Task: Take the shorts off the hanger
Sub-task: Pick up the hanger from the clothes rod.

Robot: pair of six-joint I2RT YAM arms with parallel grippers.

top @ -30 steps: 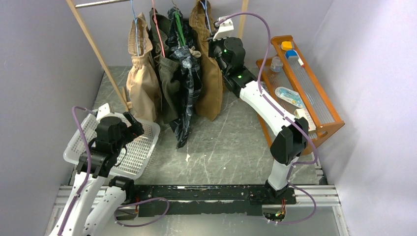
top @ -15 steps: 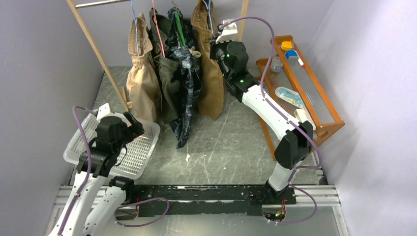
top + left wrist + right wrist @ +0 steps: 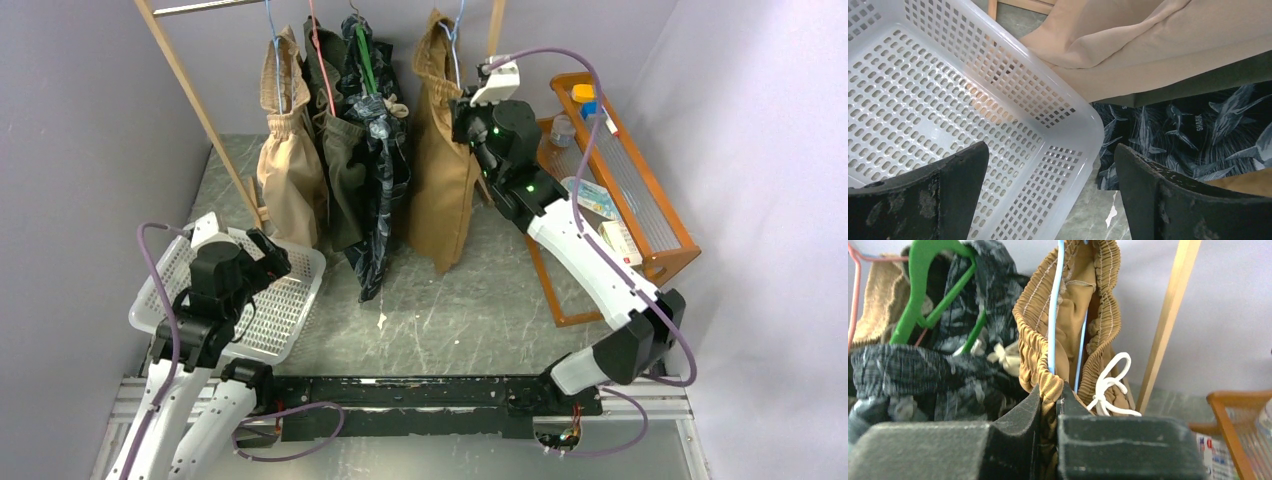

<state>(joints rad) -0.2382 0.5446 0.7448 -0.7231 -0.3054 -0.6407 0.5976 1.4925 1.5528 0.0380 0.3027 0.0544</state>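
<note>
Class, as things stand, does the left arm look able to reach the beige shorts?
Probably yes: the open left gripper hovers over the basket, and the beige shorts hang just past its rim.

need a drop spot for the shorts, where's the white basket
Top view, left side: the white basket lies beneath the left gripper, beside the beige shorts' hem.

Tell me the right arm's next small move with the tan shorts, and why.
Probably ease the pinched waistband sideways and down off the blue hanger. The right gripper is shut on the gathered waistband of the tan brown shorts, and that hanger runs through the waist opening, so the shorts are not yet free.
</note>
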